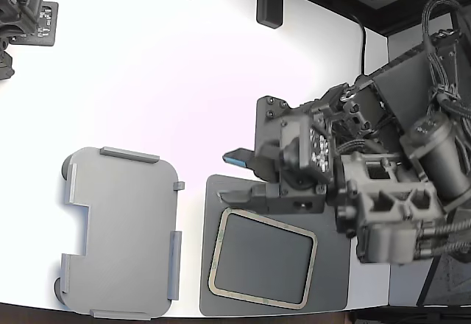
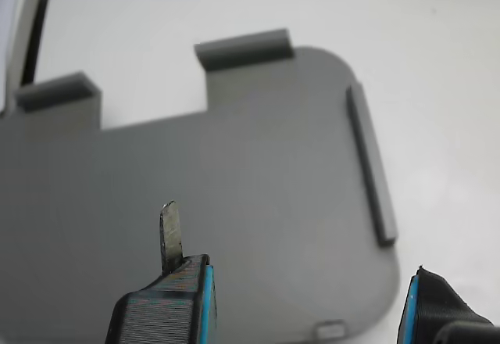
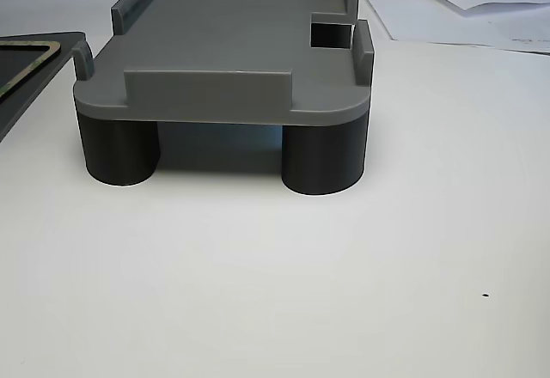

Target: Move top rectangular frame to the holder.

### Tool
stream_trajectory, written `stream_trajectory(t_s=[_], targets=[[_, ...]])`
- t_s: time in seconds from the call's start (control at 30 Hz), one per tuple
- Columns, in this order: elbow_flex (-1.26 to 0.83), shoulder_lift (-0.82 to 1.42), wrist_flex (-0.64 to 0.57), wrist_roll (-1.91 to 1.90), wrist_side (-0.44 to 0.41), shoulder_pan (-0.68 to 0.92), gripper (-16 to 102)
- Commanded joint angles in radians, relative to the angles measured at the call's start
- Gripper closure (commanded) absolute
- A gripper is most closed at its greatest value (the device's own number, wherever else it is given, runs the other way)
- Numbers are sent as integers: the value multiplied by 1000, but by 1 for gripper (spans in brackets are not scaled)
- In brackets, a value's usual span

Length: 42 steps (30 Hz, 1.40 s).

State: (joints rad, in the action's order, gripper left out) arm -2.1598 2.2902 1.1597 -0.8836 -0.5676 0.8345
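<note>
Claw [image 1: 237, 177] stood open, empty, pointing at holder; frame judged thin, light, flexible; pinch one rim

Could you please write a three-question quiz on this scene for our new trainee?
1. True or false: the beige frame already lies on the grey holder.
2. What does the frame rest on?
3. The tool is: A) shut on the frame, B) open and empty.

Key: 1. False, the holder is bare. 2. The dark mat, on the exterior view's right of the holder. 3. B.
</note>
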Motion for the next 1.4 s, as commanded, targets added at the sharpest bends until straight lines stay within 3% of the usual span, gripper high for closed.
stream_trajectory(t_s=[0.0, 0.13, 0.23, 0.33, 0.8, 1.37], targets=[[81, -60, 153, -137, 121, 32, -14], [3, -51, 135, -261, 265, 97, -14], [11, -123, 189, -382, 225, 215, -14], [46, -202, 238, -400, 282, 238, -14], [-169, -72, 135, -443, 371, 284, -14], [-241, -114, 86, -449, 405, 275, 24]])
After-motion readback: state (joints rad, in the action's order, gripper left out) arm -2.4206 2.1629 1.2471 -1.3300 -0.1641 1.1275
